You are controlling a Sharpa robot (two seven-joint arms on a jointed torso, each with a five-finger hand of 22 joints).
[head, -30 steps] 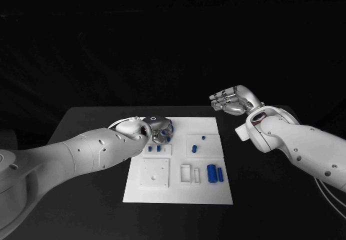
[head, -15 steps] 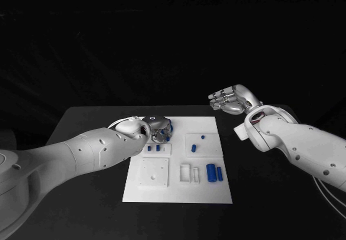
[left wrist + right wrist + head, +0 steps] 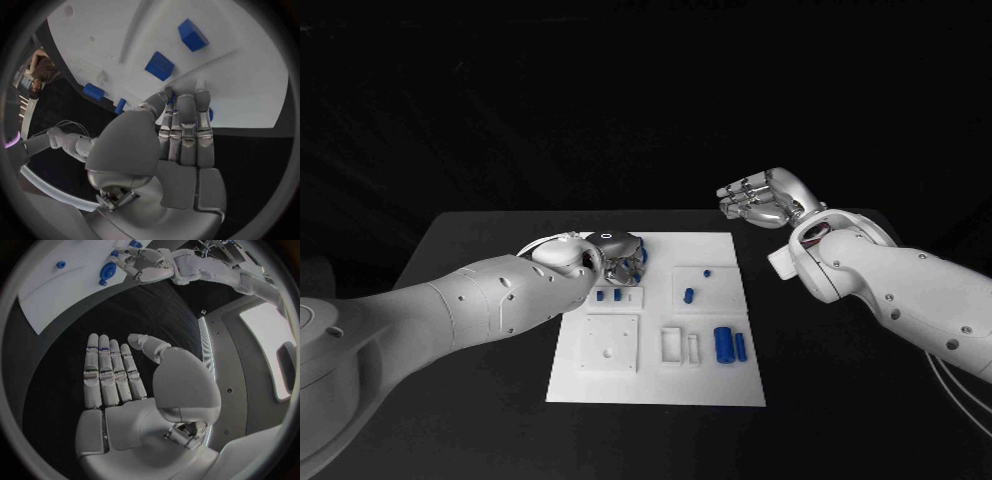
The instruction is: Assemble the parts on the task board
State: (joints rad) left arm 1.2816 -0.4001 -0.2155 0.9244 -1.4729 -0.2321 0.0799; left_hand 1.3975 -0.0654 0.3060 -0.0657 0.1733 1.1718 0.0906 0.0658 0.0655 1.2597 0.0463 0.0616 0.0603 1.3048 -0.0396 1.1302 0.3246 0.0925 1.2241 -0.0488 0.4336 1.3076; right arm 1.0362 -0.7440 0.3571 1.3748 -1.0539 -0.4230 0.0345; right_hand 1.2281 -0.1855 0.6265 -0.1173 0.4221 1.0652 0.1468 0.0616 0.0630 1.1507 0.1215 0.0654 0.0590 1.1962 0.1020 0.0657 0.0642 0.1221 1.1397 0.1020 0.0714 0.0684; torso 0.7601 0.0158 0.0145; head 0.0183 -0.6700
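task board (image 3: 661,330) far-left corner hidden under left hand (image 3: 620,254); its fingers' grip unclear. right hand (image 3: 764,198) open, empty.

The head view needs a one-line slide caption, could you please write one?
Left hand works at the task board's far corner among blue parts; right hand waits raised beside it.

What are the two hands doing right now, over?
Left hand down on task board, fingertips at a blue part. Right hand open, raised clear. Nothing in the way.
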